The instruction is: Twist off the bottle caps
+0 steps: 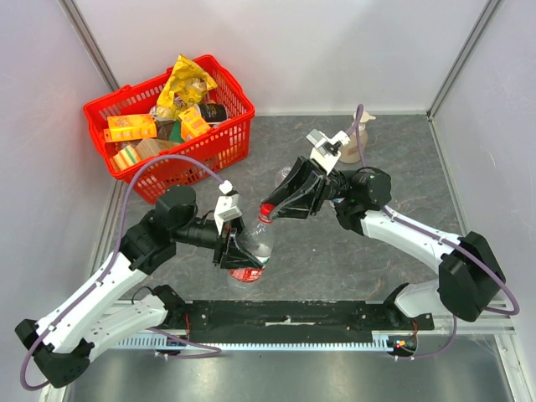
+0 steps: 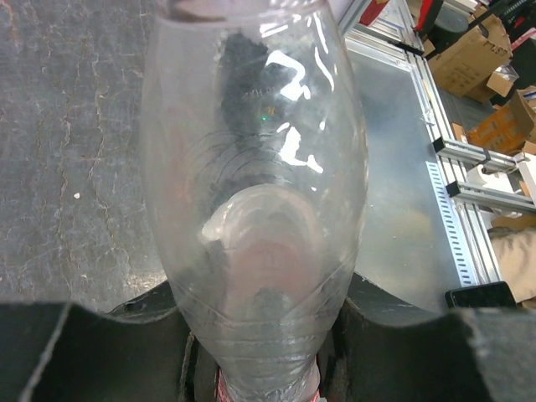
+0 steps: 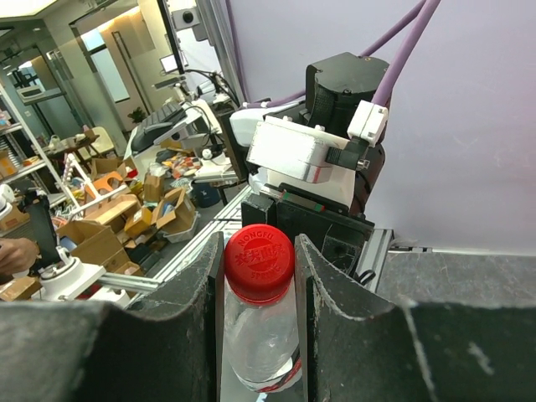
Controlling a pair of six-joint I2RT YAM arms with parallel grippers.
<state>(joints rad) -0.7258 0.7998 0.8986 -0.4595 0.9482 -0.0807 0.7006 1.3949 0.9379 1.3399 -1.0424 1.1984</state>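
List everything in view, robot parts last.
Clear bottle: one, red label, held at near centre.
Red cap: one, on that bottle's neck.
Basket: one, red, far left.
Packaged goods: several, yellow and orange, in the basket.
Pump bottle: one, beige, far side, right of centre.
Clear item: one, behind the right gripper, unidentifiable.
Table: one, grey.
Left gripper: one, black, clamping the bottle's body.
Right gripper: one, black, closed on the red cap.
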